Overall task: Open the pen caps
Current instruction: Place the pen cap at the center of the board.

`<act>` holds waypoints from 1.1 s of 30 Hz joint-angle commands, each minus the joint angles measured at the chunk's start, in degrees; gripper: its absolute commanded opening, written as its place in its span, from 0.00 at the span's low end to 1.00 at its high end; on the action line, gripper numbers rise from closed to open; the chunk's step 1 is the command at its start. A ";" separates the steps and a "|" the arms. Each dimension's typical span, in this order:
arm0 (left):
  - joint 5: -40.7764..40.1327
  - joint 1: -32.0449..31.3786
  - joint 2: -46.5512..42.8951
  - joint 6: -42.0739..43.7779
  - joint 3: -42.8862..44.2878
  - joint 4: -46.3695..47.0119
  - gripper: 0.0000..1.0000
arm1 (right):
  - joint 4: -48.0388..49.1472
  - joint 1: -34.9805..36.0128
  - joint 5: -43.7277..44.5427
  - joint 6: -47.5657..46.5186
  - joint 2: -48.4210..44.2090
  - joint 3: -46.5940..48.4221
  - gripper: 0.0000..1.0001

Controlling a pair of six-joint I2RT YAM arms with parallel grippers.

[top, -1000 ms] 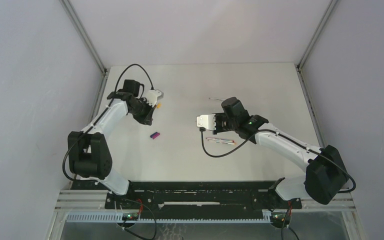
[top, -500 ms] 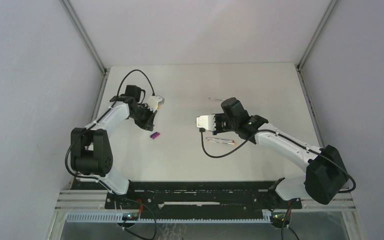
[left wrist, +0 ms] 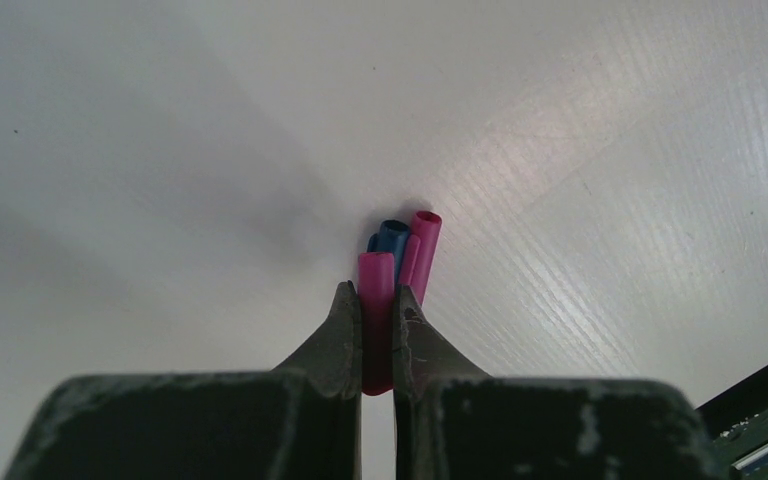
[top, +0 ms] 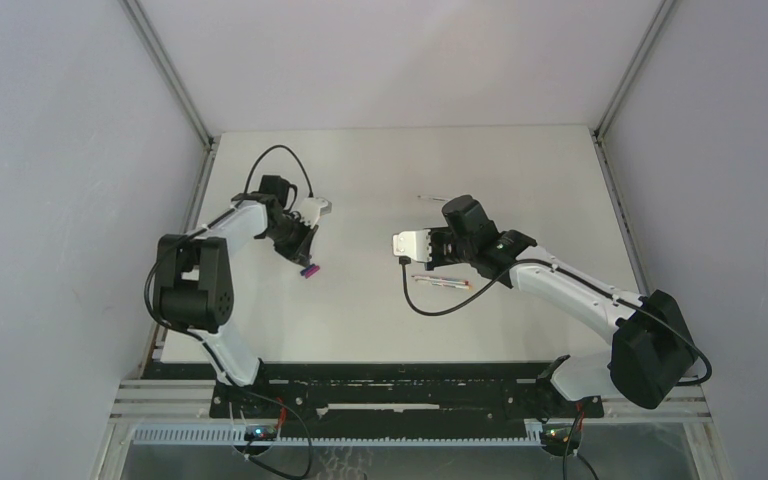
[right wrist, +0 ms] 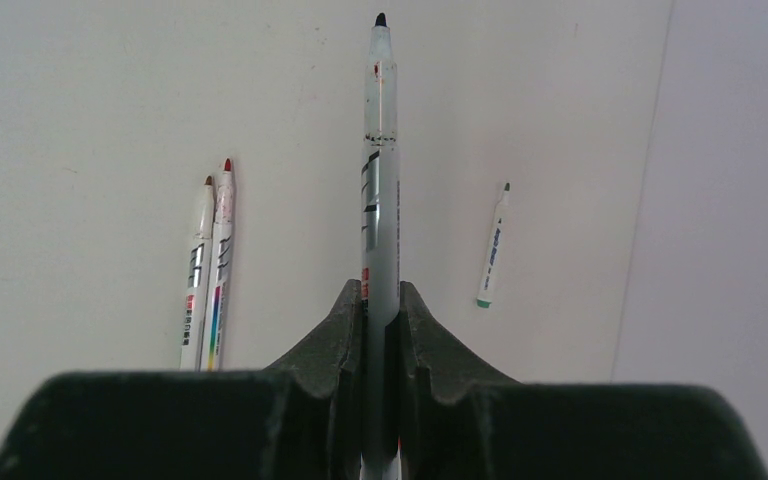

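Two grips are closed tight. The left gripper point(left wrist: 375, 297) has its jaws drawn narrow on a magenta cap point(left wrist: 376, 272). The cap lies lengthwise between the fingers, with its far end poking out just past the fingertips. Whether it rests on the surface or hangs just above it cannot be told. Directly ahead of those tips, touching the held one or very nearly so, a blue cap point(left wrist: 392, 236) and a pink cap point(left wrist: 423, 240) lie side by side on the white table point(left wrist: 610, 250). The pink one is to the right of the blue. From overhead, these caps show only as a small coloured spot right at the tips of the left hand.

The right gripper point(right wrist: 381, 300) is clamped narrow on an uncapped pen point(right wrist: 380, 190). Its white barrel runs straight out between the fingers and ends in a bare dark tip well beyond them. To the left of the fingers, down on the table, two more pens lie parallel and pressed together: a brown-tipped pen point(right wrist: 199, 265) and, on its inner side, a red-tipped pen point(right wrist: 221, 255). Both are uncapped, with their tips pointing away from the hand. To the right of the fingers a green-tipped pen point(right wrist: 492, 250) lies alone, also uncapped. It sits close to the table's edge, where the pale wall point(right wrist: 740, 200) begins.
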 commanded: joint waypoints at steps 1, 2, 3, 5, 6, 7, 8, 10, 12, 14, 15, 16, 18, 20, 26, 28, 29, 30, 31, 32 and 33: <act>0.68 0.54 0.76 -1.20 0.82 1.11 0.04 | 0.49 0.35 -0.45 -0.60 -1.48 0.33 0.00; 0.82 0.60 0.93 -1.22 0.84 1.11 0.04 | 0.52 0.35 -0.48 -0.65 -1.53 0.33 0.00; 0.96 0.66 1.08 -1.23 0.91 1.11 0.05 | 0.45 0.35 -0.44 -0.65 -1.54 0.33 0.00; 1.21 0.86 1.45 -1.27 0.99 1.03 0.05 | 0.51 0.35 -0.35 -0.65 -1.58 0.33 0.00; 1.30 0.98 1.58 -1.27 1.06 0.96 0.06 | 0.52 0.35 -0.41 -0.64 -1.58 0.33 0.00; 1.44 1.04 1.80 -1.31 1.22 0.89 0.06 | 0.50 0.37 -0.36 -0.63 -1.58 0.33 0.00; 1.75 1.12 1.91 -1.31 1.34 0.75 0.06 | 0.50 0.35 -0.33 -0.64 -1.53 0.33 0.00; 2.14 1.22 2.05 -1.25 1.45 0.55 0.07 | 0.50 0.35 -0.39 -0.72 -1.49 0.37 0.00; 2.28 1.38 2.13 -1.23 1.43 0.50 0.09 | 0.50 0.35 -0.26 -0.78 -1.38 0.33 0.00; 2.29 1.54 2.17 -1.27 1.54 0.50 0.10 | 0.50 0.35 -0.25 -0.78 -1.39 0.28 0.00; 2.40 1.66 2.22 -1.38 1.54 0.50 0.11 | 0.44 0.39 -0.31 -0.84 -1.40 0.36 0.00; 2.52 1.74 2.31 -1.40 1.54 0.52 0.11 | 0.42 0.39 -0.25 -0.82 -1.35 0.33 0.00; 2.64 1.94 2.40 -1.49 1.60 0.49 0.12 | 0.41 0.41 -0.20 -0.80 -1.36 0.33 0.00; 2.72 2.12 2.46 -1.49 1.67 0.50 0.13 | 0.41 0.44 -0.15 -0.91 -1.29 0.32 0.00; 2.82 2.27 2.58 -1.57 1.78 0.50 0.15 | 0.41 0.57 -0.01 -0.96 -1.16 0.33 0.00; 2.89 2.23 2.65 -1.57 1.79 0.41 0.17 | 0.41 0.61 0.00 -1.00 -1.14 0.33 0.00; 2.90 2.26 2.68 -1.58 1.80 0.41 0.18 | 0.42 0.61 0.02 -1.03 -1.07 0.37 0.00; 2.90 2.20 2.67 -1.58 1.83 0.41 0.18 | 0.41 0.61 0.04 -1.02 -1.13 0.33 0.00; 2.90 2.21 2.67 -1.57 1.82 0.41 0.19 | 0.41 0.61 0.07 -1.10 -1.13 0.33 0.00; 2.95 2.22 2.67 -1.58 1.81 0.41 0.20 | 0.41 0.61 0.18 -1.09 -1.14 0.33 0.00; 2.95 2.20 2.67 -1.54 1.81 0.41 0.20 | 0.41 0.61 0.12 -1.07 -1.14 0.33 0.00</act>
